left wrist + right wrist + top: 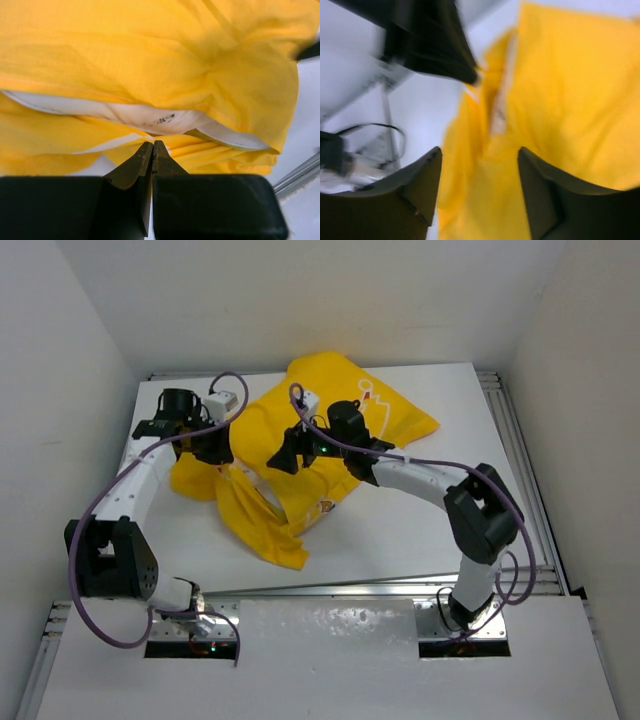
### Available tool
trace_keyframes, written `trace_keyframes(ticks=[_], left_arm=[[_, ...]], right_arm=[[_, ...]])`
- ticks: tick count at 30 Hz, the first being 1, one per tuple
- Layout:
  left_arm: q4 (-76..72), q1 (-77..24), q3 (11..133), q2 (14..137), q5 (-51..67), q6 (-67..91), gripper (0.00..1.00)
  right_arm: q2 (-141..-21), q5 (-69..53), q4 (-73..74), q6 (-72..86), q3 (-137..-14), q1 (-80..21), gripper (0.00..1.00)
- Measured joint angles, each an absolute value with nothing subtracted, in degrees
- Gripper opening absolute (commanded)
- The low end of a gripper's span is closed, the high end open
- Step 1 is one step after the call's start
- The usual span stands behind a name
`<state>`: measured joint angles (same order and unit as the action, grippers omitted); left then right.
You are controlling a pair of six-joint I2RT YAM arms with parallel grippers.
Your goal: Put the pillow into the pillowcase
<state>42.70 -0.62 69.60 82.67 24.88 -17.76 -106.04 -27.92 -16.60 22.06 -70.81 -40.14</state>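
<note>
Pillow [150, 117]: only a white strip shows, judged to sit inside the mouth of the pillowcase [400, 418], which lies mid-tabletop [450, 520] with its long axis running 1 to 7 o'clock. Left hand [152, 145] is closed with fabric pinched, at the mouth on the 9 o'clock side, and is the nearer. Right hand [479, 152] is open and empty, hovering over the middle.

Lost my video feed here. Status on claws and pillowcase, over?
Left claw shut by pillowcase opening. Right claw open above the fabric. White pillow peeks from opening. No obstruction seen.
</note>
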Motion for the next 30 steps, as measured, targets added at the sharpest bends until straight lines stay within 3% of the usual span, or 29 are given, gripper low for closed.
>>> trace_keyframes(ticks=[1,2,7,10,11,14,24,30], left_arm=[[42.72,-0.62,69.28,81.93,24.62,-17.93,0.0],[42.78,-0.58,68.95,81.23,24.4,-18.09,0.0],[43.53,-0.54,67.72,78.76,23.99,-18.61,0.0],[43.64,-0.54,67.64,78.56,23.97,-18.61,0.0],[43.66,-0.54,67.48,78.43,23.94,-18.61,0.0],[43.83,-0.54,66.57,77.38,23.66,-18.59,0.0],[45.12,-0.43,64.14,75.42,21.34,-19.46,0.0],[44.4,-0.38,61.67,74.54,18.57,-19.66,0.0]], right_arm=[[-104.4,-29.45,-19.35,22.9,-69.97,-39.92,0.45],[-103.35,-30.87,-21.96,23.81,-69.47,-39.99,0.4],[-106.67,-36.32,-27.62,27.51,-73.41,-43.33,0.36],[-114.02,-37.45,-28.34,29.43,-78.56,-45.87,0.43],[-116.22,-37.47,-28.23,29.89,-79.46,-46.5,0.53],[-121.99,-37.32,-26.33,30.17,-81.54,-48.18,0.59],[-128.33,-37.58,-22.39,29.98,-84.93,-49.39,0.59],[-121.19,-35.07,-19.4,25.45,-78.61,-49.54,0.64]])
